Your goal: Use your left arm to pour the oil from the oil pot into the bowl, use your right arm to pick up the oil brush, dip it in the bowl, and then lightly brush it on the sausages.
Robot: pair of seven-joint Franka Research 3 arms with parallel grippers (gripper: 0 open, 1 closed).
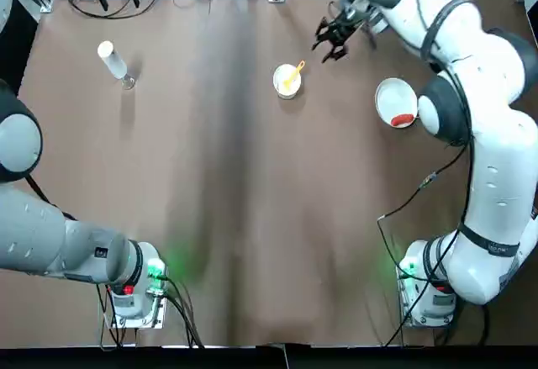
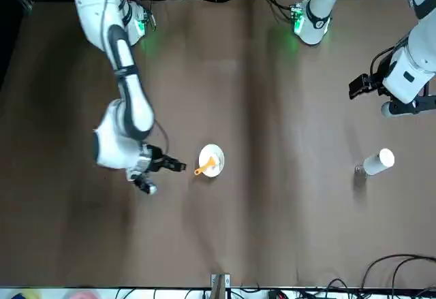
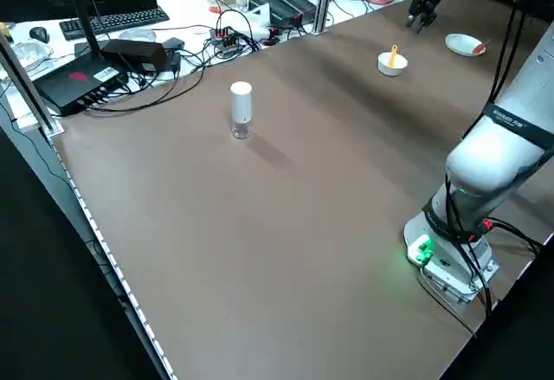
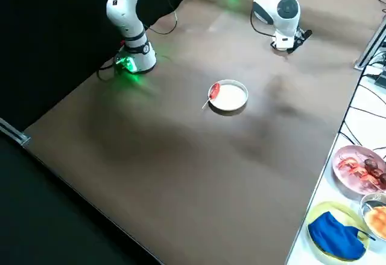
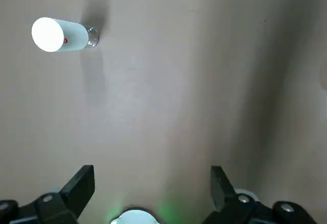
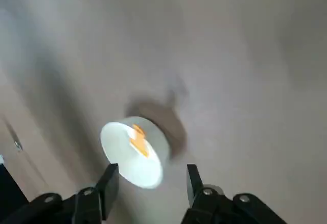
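Step in hand, as I judge it: fetching the plate with the sausage. Slim clear glass oil pot with white rounded cap [image 1: 113, 62] stands upright, far left. Left gripper [image 5: 153, 178] hangs over the left side, apart from the pot, jaws wide apart on nothing. Small round white bowl [image 1: 287, 82] sits far, right of centre; short yellow-orange oil brush [image 1: 294, 74] leans in it, handle over the rim. Whether oil is in the bowl, cannot tell. Right gripper [image 1: 321, 50] is raised just right of the bowl, jaws apart, empty. Small red sausage [image 1: 403, 120] lies on a flat white plate [image 1: 393, 93], farther right. Next move takes the right jaws to the plate with the sausage; later the slick glass could slip, and the brush crowds the bowl's mouth.
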